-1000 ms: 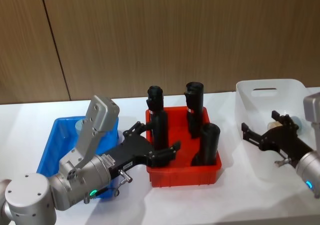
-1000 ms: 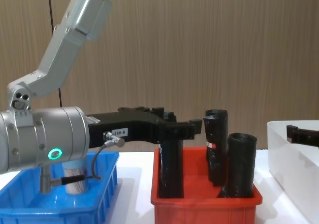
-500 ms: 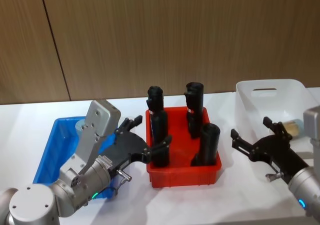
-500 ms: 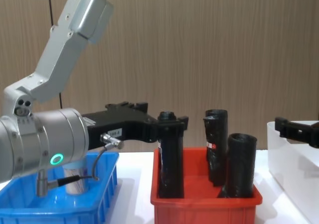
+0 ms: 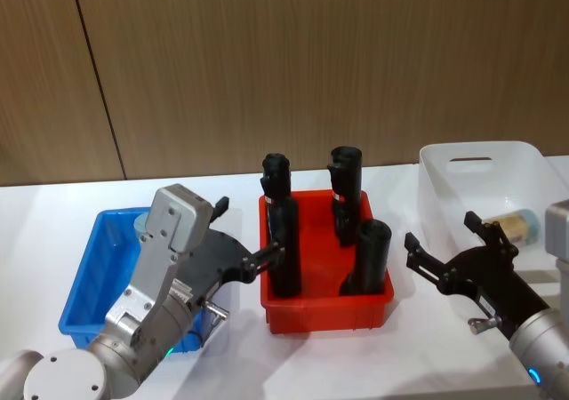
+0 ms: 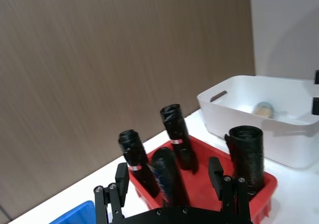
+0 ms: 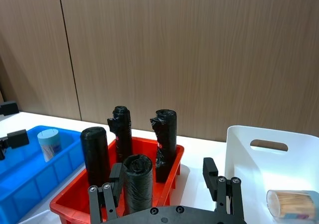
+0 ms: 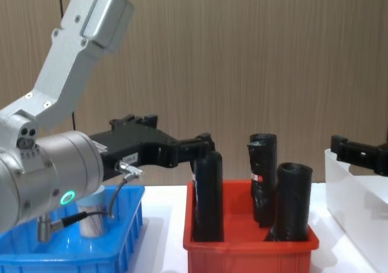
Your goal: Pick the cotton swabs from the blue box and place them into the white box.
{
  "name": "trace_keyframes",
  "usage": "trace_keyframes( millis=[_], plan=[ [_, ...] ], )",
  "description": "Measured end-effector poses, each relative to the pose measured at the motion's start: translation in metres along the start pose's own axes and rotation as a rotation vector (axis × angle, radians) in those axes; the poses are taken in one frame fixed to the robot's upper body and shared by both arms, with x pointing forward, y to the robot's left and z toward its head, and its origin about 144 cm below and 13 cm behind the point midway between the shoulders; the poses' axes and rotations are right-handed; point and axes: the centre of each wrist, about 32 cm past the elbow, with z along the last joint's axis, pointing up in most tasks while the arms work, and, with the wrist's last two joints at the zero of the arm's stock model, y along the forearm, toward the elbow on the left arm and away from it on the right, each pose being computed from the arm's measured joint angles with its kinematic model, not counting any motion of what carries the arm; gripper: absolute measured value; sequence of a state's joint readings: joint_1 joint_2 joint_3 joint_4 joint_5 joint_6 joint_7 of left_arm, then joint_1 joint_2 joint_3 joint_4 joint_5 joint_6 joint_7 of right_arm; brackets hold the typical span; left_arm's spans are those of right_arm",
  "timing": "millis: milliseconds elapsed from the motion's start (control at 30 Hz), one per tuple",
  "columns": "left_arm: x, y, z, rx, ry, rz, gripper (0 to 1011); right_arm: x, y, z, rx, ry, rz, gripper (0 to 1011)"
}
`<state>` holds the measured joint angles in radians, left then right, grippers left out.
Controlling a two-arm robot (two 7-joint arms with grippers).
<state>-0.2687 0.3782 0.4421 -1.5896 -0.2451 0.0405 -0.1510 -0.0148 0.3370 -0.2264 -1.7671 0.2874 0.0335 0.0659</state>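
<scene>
**Blue-lidded swab tubs sit divided between two boxes**

One tub of cotton swabs [image 7: 50, 143] is seen standing upright in the blue box [image 5: 80, 276] on the white surface [image 5: 36, 213]. A second tub [image 5: 520, 225] is shown lying on its side inside the white box [image 5: 480, 148]. The left gripper [image 5: 249, 233] is held over the gap between the blue box and the red bin [image 5: 329, 316], its jaws spread wide and empty, pointed toward the black rolls [image 5: 373, 253]. The right gripper [image 5: 442, 233] is held at the white box's left wall, on the red-bin side, jaws likewise released with nothing between them. Red-and-white bands are worn by two rolls. Their print, and that on the tubs' labels, cannot be read.
</scene>
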Motion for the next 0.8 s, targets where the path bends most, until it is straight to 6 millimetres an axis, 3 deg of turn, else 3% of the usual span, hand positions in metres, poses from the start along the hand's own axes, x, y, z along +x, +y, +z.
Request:
trace_keyframes(
  millis=[800],
  plan=[
    [-0.012,0.007,0.0,-0.028,-0.038,0.115,1004,0.0,0.0,0.0,0.0,-0.001,0.0,1002]
  ],
)
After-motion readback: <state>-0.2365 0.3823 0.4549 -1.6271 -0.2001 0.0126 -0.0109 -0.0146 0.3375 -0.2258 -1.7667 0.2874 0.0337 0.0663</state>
